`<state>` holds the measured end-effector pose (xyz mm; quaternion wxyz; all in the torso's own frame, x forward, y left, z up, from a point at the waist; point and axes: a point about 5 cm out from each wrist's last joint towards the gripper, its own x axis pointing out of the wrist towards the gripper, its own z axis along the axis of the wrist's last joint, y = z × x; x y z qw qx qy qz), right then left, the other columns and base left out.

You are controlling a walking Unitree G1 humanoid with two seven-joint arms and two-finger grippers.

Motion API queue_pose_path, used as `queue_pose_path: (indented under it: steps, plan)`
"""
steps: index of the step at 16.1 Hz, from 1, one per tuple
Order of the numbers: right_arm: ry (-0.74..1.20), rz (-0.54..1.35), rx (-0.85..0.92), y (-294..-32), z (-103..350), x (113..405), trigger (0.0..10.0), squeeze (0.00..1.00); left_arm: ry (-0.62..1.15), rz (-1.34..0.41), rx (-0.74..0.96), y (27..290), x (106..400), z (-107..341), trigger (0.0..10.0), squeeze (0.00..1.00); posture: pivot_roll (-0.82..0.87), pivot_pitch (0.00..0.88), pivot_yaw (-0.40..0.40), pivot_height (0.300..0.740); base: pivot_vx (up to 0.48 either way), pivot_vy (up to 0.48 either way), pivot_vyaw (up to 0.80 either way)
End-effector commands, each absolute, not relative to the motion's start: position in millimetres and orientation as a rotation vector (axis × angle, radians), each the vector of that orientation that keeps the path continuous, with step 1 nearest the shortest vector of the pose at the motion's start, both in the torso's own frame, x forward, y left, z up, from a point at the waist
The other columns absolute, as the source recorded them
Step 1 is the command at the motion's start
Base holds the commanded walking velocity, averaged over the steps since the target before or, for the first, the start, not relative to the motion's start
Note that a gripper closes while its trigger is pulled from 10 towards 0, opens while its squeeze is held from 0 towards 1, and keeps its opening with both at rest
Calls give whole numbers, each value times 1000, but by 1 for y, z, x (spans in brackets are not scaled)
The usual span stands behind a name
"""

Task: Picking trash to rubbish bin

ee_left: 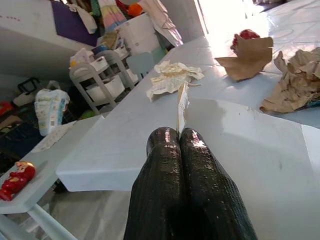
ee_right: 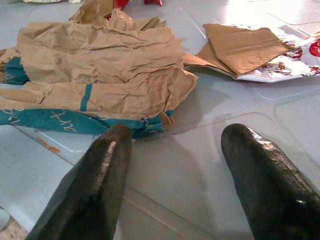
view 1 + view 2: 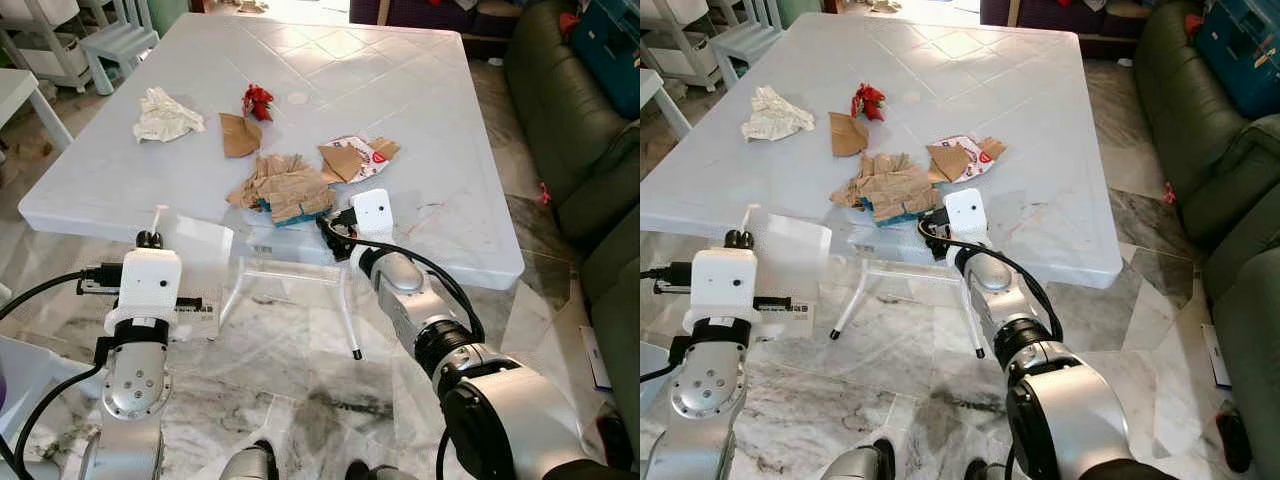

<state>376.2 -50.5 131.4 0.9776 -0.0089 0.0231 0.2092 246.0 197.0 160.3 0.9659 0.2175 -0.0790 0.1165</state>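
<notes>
Right end effector (image 2: 175,175) rests with its fingers spread wide on the near edge of the white tabletop (image 3: 400,100), just short of the crumpled brown paper bag (image 3: 285,185) that lies beside a folded cardboard piece on a printed wrapper (image 3: 352,158). Left end effector (image 1: 180,145), off the tabletop's near left corner, is clenched on the edge of a large white panel (image 1: 182,105); farther back lie a white crumpled paper (image 3: 165,115), a brown cardboard scrap (image 3: 238,135) and a small red wrapper (image 3: 258,100).

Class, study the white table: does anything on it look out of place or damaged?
Yes. Litter lies across the table: a crumpled brown paper bag, torn cardboard, crumpled white paper and a red wrapper. None belongs there.
</notes>
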Motion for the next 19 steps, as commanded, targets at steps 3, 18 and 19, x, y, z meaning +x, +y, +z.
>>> queue_pose_path:
  steps: [3,18,19]
  plan:
    - [86,421,-6,-49,126,375,0,0,-163,234,437,197,243,164,10000,0,234,198,-77,740,0,0,0]
    - [46,409,51,-42,142,380,0,0,-164,248,440,198,244,166,10000,0,239,192,-86,740,0,0,0]
    - [36,406,57,-42,145,381,0,0,-165,250,439,198,245,165,10000,0,238,186,-83,740,0,0,0]
